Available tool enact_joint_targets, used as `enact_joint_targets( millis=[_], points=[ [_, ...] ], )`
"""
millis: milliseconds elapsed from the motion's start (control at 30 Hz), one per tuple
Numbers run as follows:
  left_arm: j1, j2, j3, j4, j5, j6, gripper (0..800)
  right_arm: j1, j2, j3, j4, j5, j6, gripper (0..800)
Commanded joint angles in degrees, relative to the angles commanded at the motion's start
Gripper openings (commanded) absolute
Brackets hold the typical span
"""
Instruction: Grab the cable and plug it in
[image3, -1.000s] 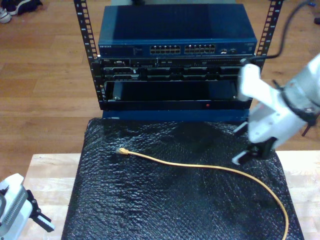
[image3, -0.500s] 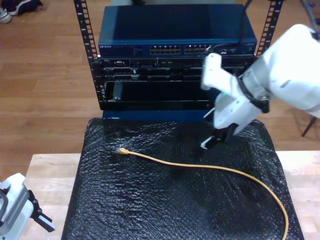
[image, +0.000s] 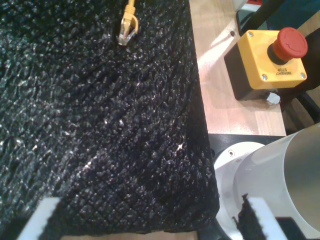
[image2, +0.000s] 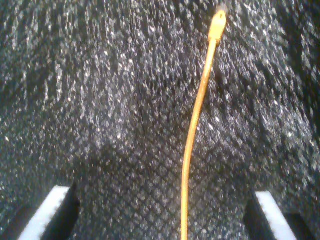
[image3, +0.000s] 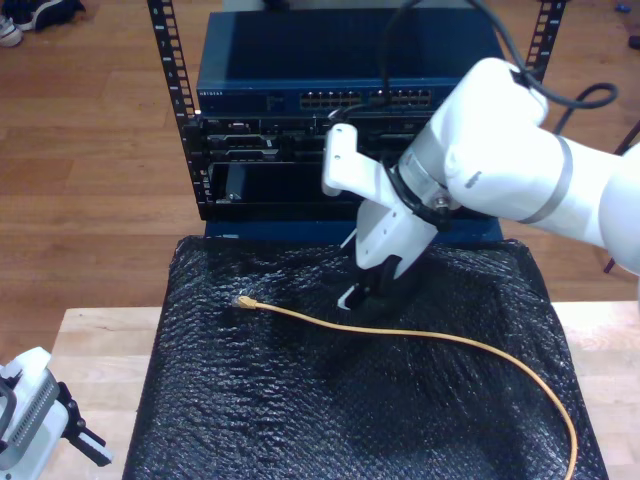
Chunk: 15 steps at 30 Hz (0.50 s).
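Your first gripper (image3: 85, 440) sits parked, open and empty, at the exterior view's lower left. The cable (image3: 420, 335) lies across the black mat (image3: 250, 420). Your second gripper (image3: 365, 298) has swung over it, jaws apart, unloaded: grasp looks imminent.

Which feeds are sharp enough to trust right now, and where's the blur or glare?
First wrist view: sharp; plug crisp, mat glinting. Second wrist view: soft, cable smeared, speckled glare. Exterior view: clear, my second gripper shadowing the mat.
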Motion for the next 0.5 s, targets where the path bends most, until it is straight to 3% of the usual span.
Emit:
enact_joint_targets(
  millis=[167, 500],
  points=[
    [0.00, 0.53, -0.09, 0.00, -0.09, -0.62, 800, 1.67, 1.93, -2.37, -2.81, 0.00, 3.87, 787],
    [0.00, 0.97, -0.18, 0.00, -0.44, -0.97, 800, 8.44, 10.81, -9.85, -17.32, 0.00, 18.29, 786]
  ],
)
